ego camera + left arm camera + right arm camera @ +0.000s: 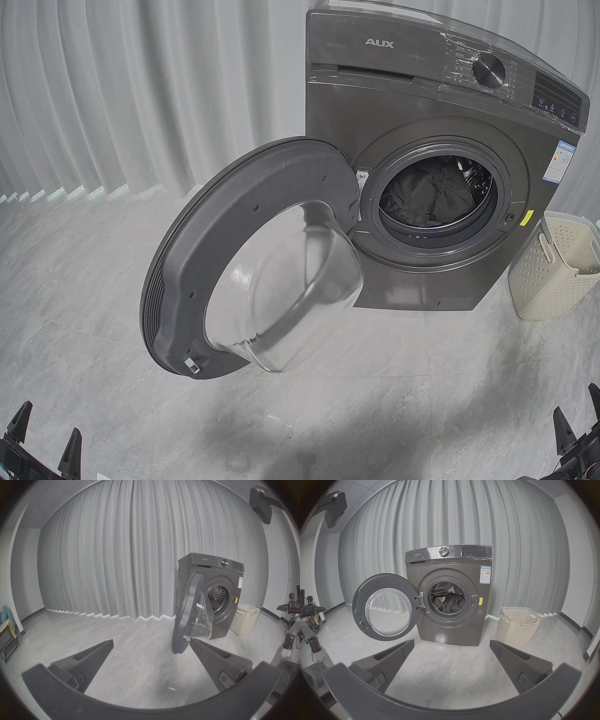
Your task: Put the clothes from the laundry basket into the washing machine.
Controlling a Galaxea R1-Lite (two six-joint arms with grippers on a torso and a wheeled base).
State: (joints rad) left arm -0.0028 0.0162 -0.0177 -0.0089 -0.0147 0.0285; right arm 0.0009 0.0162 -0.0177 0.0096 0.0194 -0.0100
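I count one washing machine (437, 100), with one round door (206, 262) and one dial (489, 70) on its panel. There is one laundry basket (553, 275). In the drum I see one dark heap of clothes (431, 194); I cannot tell how many pieces make it up. I have two grippers, the left gripper (50, 419) and the right gripper (575, 398), each with two fingers. One pleated curtain (156, 94) hangs behind.
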